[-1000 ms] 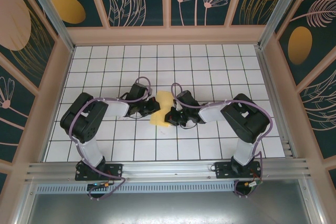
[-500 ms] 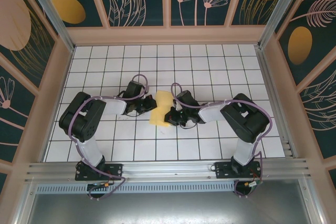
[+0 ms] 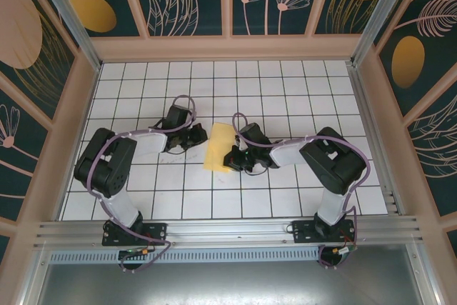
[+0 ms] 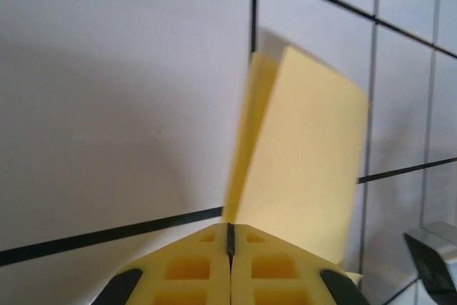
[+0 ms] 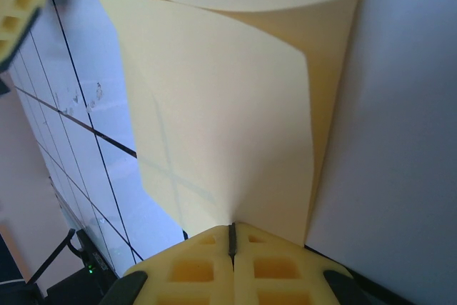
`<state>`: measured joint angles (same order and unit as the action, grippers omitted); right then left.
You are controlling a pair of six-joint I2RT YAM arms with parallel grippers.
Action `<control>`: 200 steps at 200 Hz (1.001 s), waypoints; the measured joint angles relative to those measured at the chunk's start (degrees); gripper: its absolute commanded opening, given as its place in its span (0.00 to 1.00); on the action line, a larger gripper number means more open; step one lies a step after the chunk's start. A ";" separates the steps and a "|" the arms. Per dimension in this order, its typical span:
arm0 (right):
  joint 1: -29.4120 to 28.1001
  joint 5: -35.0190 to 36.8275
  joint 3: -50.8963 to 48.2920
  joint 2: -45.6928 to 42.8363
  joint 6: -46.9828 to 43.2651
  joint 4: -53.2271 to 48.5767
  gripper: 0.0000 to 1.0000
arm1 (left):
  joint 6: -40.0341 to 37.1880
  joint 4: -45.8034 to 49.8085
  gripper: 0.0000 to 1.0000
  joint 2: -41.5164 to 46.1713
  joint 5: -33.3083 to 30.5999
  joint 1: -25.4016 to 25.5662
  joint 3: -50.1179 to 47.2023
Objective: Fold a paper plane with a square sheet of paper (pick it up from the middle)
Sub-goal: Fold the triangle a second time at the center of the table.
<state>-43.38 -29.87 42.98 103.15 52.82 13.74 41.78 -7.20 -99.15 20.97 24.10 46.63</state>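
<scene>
The square sheet of paper (image 3: 218, 145) is yellow and folded into a narrow strip, about one grid tile wide and two long. It lies at the middle of the white grid table (image 3: 285, 91), its top layer lifted. My right gripper (image 3: 228, 160) is at the strip's near right corner, shut on the paper, which runs into the seam between the pads (image 5: 230, 228). The sheet (image 5: 228, 119) bows upward from that pinch. My left gripper (image 3: 202, 134) is shut just left of the strip. In the left wrist view the sheet (image 4: 307, 162) stands just ahead of the gripper (image 4: 230, 228). A paper plane is out of view.
Wooden walls (image 3: 78, 105) with patterned panels enclose the table on three sides. An aluminium rail (image 3: 228, 232) with both arm bases runs along the near edge. Bare tiles stretch behind and in front of the paper.
My left gripper has drawn back to the left, off the strip's left edge. The right gripper and the paper stay where they were.
</scene>
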 measured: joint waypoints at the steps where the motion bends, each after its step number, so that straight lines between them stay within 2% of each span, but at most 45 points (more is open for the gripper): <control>1: 0.00 0.00 0.00 0.00 0.00 0.00 0.00 | 0.00 -0.02 0.07 0.11 0.02 0.00 0.00; 45: 0.00 0.00 0.11 0.00 0.00 -0.13 0.00 | 2.62 -5.44 0.08 4.52 5.66 0.09 -2.69; 93: 0.00 -0.02 0.39 0.04 0.00 -0.48 0.00 | 4.35 -9.81 0.06 2.56 10.54 2.78 -4.11; 143: -0.07 0.22 1.05 -0.09 -0.39 -1.88 0.00 | 4.70 -10.80 0.04 -4.83 9.14 3.23 -4.44; 200: -0.59 1.31 4.70 -0.42 -1.92 -8.09 0.00 | 4.74 -10.78 0.04 -4.83 8.59 3.21 -4.44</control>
<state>-43.97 -28.56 47.68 102.74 50.89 5.65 46.52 -17.98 -103.98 29.56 27.31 42.19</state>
